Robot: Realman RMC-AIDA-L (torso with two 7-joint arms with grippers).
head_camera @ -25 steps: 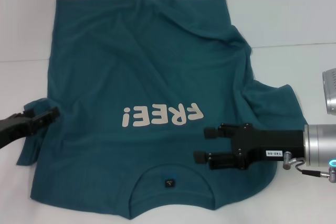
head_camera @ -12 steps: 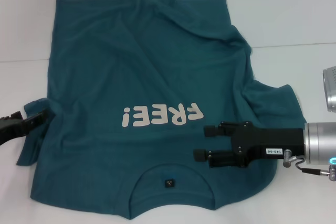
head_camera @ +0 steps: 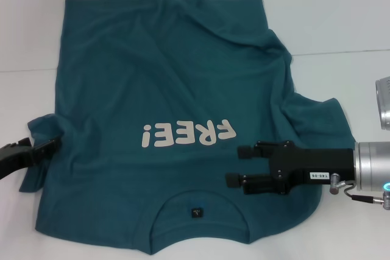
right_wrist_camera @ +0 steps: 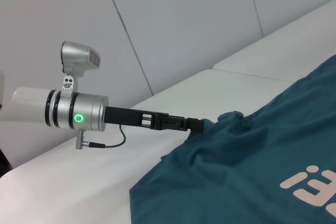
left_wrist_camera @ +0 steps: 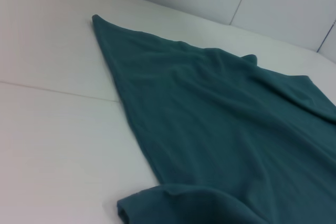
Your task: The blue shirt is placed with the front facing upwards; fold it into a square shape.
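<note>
Head view: blue shirt (head_camera: 170, 120) flat on white table (head_camera: 341, 16) — right tool (head_camera: 236, 166) spread; left tool (head_camera: 53, 143) open at sleeve.

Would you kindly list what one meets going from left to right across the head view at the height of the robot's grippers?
Left gripper at the shirt's sleeve edge → the blue shirt → its neck tag → right gripper, fingers apart above the shirt → bare white table.
</note>
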